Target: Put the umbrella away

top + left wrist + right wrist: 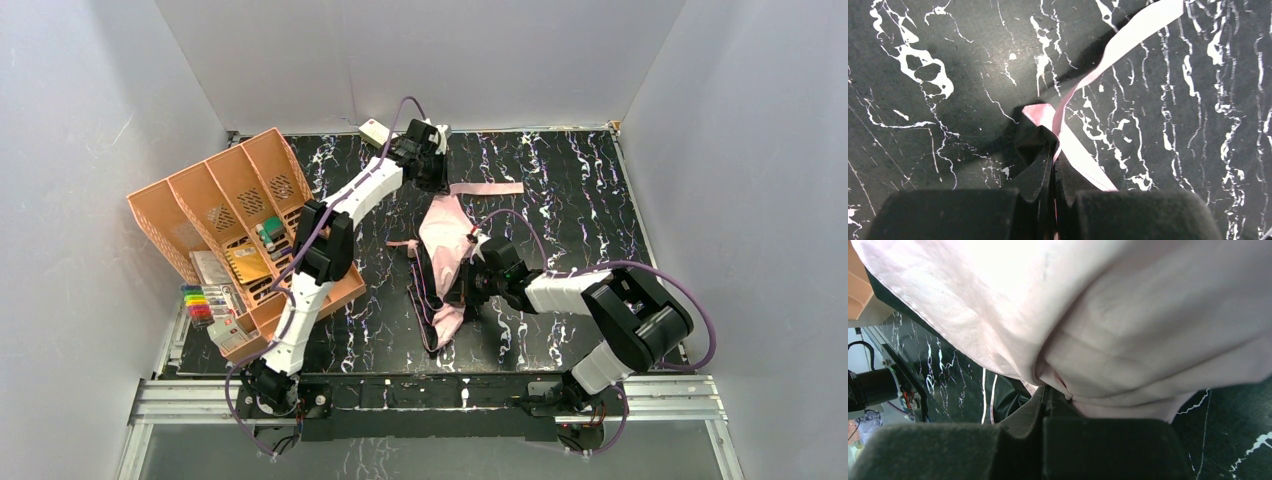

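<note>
Black marbled worktop point(580, 180). Orange divided rack point(235, 200) tilted at its left edge. Umbrella point(443, 235) at centre, collapsed, pink fabric crumpled and partly lifted between both arms. Right tool point(1043, 425) clamped on the near fabric fold. Left tool point(1053, 200) pinched on the pink far end. Pink strap point(1128, 37) trails away over the worktop.

Observed left arm stretched long from its near-left base toward the far side, wrist tipped down. Found left end effector point(1054, 202) pinched tight on a fold of the umbrella point(1033, 142). Noted right arm with elbow folded out to the right, forearm reaching left and low. Found right end effector point(1044, 422) clamped on umbrella fabric.
</note>
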Available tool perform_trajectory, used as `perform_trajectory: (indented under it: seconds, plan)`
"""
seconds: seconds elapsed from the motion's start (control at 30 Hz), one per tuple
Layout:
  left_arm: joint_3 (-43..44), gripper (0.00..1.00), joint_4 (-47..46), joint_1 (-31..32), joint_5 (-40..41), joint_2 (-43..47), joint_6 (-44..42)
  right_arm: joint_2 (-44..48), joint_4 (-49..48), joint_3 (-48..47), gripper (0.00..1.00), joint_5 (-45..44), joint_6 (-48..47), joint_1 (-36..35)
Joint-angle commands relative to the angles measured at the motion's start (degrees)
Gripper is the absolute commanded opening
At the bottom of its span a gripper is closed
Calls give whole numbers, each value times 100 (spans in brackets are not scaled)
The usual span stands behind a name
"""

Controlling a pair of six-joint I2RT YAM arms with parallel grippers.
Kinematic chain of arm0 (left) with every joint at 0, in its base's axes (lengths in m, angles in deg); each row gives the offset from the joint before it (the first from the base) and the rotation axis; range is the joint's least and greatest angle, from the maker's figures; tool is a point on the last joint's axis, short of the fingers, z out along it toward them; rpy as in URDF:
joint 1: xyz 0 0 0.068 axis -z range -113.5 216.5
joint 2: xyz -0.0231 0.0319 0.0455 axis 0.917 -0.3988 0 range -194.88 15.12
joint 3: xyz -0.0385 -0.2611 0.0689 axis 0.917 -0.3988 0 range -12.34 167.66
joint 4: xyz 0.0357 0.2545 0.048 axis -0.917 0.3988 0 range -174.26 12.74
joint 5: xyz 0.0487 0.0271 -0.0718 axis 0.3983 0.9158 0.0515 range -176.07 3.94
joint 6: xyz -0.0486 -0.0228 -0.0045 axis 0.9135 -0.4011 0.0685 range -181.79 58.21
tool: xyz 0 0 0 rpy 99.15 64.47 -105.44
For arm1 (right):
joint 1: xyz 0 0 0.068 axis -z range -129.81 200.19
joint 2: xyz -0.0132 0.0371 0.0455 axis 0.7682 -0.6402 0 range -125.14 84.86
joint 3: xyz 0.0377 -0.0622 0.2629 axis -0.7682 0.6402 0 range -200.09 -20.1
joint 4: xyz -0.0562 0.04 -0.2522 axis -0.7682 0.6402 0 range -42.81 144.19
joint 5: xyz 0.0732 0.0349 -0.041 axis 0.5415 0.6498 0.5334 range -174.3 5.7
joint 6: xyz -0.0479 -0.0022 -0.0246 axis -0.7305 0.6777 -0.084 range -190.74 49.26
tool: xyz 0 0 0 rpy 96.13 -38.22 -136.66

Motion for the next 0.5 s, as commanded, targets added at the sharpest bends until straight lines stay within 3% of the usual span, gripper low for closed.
perform_trajectory:
  seconds: [0.0, 0.3, 0.47]
  plan:
    - [-264, 0, -756, -99, -229, 1097, 153, -662, 792, 308, 0, -868, -289, 56]
    - [-803, 0, -1109, -99, -313, 2186, 225, -1236, 479, -282, 0, -926, -192, 55]
    - [-1667, 0, -1404, -99, -307, 2941, 326, -1347, 465, -534, 0, -1057, -155, 73]
